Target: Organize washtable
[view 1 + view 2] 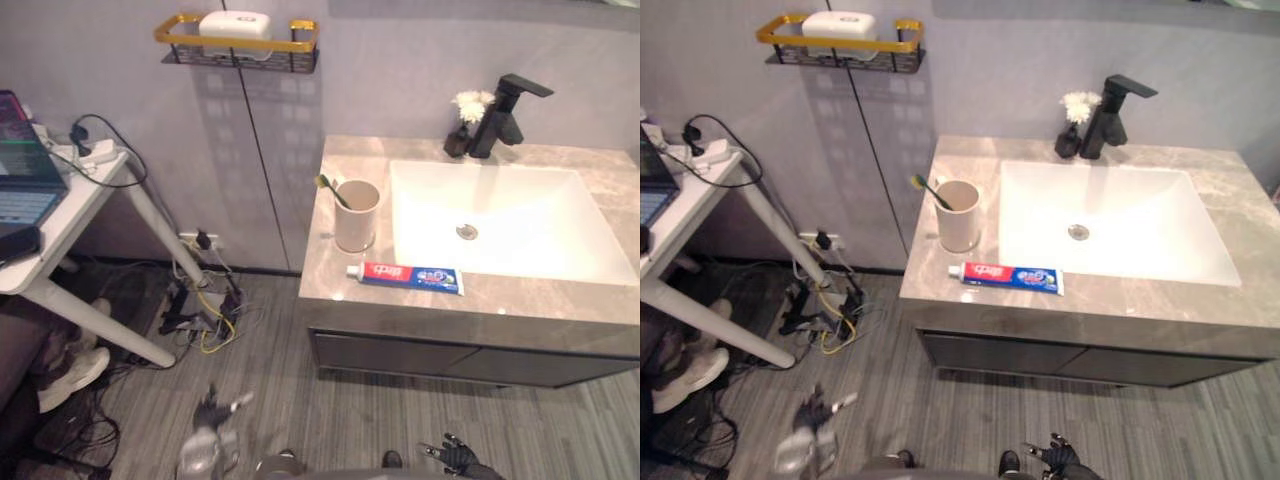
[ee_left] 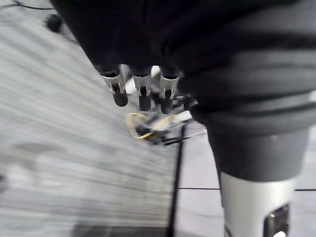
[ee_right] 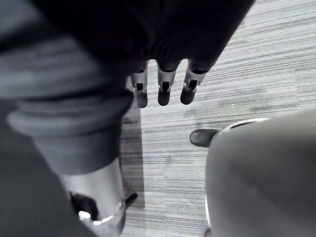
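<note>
1 laptop [image 1: 22, 170] sits at the far left on a white table [image 1: 70, 215]. Low over the grey floor, the left hand [image 1: 205, 440] hangs empty, its fingers [image 2: 143, 91] straight and relaxed as far as the blur lets me judge. Above it, a gold-rimmed wall shelf [image 1: 235, 43] carries a white box [image 1: 235, 24]. On the washtable [image 1: 330, 270], a beige cup [image 1: 357, 215] holds a toothbrush [image 1: 333, 190], and a toothpaste tube [image 1: 405, 277] lies flat just in front of it, along the front of the white sink [image 1: 520, 215]. Down near the floor, the right hand [image 1: 458, 457] hangs loose, fingers [image 3: 164, 91] straight, holding nothing. Behind the sink, a small white flower [image 1: 472, 103] stands beside the black faucet [image 1: 505, 115].
</note>
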`<state>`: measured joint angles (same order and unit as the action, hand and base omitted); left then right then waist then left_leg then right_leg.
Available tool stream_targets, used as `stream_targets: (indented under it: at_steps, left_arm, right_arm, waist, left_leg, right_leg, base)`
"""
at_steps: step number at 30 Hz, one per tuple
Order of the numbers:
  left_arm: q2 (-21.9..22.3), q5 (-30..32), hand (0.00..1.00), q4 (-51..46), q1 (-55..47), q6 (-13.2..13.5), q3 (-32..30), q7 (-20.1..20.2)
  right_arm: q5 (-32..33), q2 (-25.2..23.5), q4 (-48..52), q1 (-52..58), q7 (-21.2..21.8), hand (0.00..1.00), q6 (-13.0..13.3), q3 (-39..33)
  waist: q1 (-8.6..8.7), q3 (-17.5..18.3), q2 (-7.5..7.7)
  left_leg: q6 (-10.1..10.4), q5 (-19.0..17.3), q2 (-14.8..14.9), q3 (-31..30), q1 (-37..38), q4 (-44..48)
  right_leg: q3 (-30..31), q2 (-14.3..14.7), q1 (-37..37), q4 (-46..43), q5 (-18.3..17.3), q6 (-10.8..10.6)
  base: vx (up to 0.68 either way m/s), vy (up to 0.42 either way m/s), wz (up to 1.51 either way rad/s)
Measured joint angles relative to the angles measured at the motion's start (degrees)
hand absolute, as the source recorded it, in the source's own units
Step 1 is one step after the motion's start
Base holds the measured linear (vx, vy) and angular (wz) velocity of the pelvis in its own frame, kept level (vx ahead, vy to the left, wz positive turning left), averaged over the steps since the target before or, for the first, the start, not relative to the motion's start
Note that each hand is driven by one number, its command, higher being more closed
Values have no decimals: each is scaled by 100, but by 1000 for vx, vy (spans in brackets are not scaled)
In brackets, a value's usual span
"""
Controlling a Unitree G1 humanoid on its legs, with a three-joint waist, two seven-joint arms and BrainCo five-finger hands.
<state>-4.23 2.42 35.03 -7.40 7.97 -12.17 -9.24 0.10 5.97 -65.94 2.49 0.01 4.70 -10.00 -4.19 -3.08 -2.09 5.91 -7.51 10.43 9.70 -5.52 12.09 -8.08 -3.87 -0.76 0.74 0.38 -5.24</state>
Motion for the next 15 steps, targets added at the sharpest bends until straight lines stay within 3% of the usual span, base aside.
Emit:
stream_targets:
  at_steps: [1,5,6,9,15]
  left_arm:
    - [18,160,0,-474,70,33,105,-127]
    - [169,826,0,-1799,-26,145,540,-364]
    - [175,1065,0,-2285,-147,165,740,-350]
    - [151,1478,0,-3276,-356,262,1166,-311]
    - [-353,2077,0,-5018,-459,624,1750,129]
  right_arm:
    - [2,44,-2,-57,-48,0,7,107]
    - [-4,155,60,-82,-122,0,46,174]
    - [-14,189,61,-64,-122,0,45,167]
    - [-4,129,68,43,-112,0,45,149]
    - [-62,135,60,82,-56,0,43,415]
  waist:
    - [7,-37,-86]
    - [16,-44,-159]
    - [20,-14,-199]
    - [30,18,-117]
    - [29,137,-145]
  left_leg:
    - [35,20,66,-96,-5,28]
    - [77,57,43,-234,52,-2]
    - [17,98,6,-193,135,-123]
    - [-42,210,-100,-170,237,-435]
    - [-109,425,-277,-130,377,-881]
  right_leg:
    - [-110,68,49,3,7,12]
    - [-146,66,56,-77,-48,140]
    - [-118,54,61,-76,-41,146]
    - [-111,-36,38,-31,-31,136]
    - [-90,-103,71,297,165,70]
  base:
    - [-20,-99,26]
    - [-54,-29,2]
    - [-47,29,-6]
    - [-83,33,1]
    - [8,18,-1]
